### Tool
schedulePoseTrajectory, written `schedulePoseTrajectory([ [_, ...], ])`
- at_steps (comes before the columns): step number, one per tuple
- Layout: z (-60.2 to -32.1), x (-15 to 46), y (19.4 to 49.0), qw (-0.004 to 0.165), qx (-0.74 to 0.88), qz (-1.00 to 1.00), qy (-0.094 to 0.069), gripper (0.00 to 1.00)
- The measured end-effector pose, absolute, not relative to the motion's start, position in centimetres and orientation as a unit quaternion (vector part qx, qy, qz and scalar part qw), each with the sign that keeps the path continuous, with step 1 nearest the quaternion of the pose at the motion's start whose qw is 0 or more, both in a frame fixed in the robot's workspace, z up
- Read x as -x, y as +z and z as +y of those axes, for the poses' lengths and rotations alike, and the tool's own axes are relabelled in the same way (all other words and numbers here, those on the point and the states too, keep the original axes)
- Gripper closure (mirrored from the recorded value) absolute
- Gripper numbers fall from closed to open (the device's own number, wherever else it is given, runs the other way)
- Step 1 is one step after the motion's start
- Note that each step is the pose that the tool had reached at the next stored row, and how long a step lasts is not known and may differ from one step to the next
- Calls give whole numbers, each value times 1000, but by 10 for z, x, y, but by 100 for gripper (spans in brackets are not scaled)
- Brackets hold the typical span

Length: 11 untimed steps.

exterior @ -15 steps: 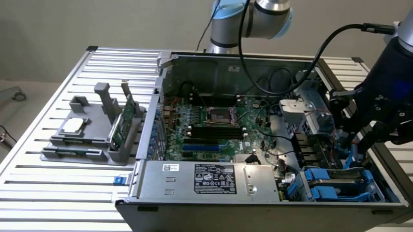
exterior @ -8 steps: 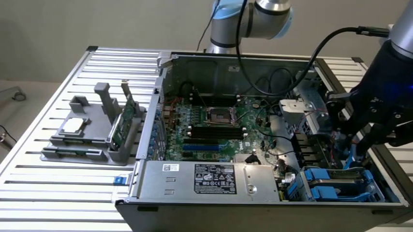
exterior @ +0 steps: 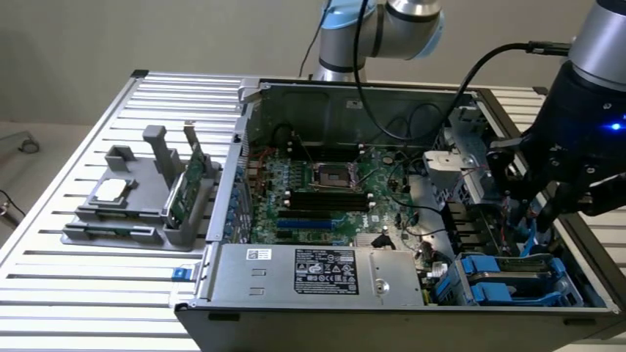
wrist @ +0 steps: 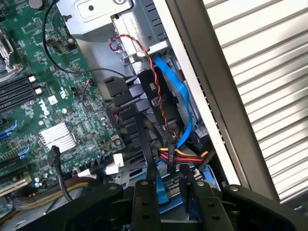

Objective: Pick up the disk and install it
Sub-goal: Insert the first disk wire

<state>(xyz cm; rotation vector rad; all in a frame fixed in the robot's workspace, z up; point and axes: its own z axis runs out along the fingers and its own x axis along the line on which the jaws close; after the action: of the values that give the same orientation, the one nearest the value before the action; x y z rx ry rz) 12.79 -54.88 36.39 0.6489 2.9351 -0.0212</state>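
My gripper hangs inside the open computer case, at the exterior view's right, just above the blue drive bay. No disk shows between the two black fingers. The jaws are part open. Red, yellow and black power wires and a blue data cable lie just beyond the fingertips.
The motherboard fills the case floor, with the power supply at the front. On the slatted table, at the exterior view's left, a grey stand holds a green circuit card and a small silver chip.
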Motion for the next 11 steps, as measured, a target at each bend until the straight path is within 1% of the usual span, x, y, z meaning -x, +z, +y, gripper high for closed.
schedulePoseTrajectory([
  [5, -547, -127, 362, 86, -214, 973, -26, 67],
  [8, -546, -125, 360, 90, -213, 972, -32, 67],
  [11, -543, -123, 359, 91, -213, 972, -33, 67],
])
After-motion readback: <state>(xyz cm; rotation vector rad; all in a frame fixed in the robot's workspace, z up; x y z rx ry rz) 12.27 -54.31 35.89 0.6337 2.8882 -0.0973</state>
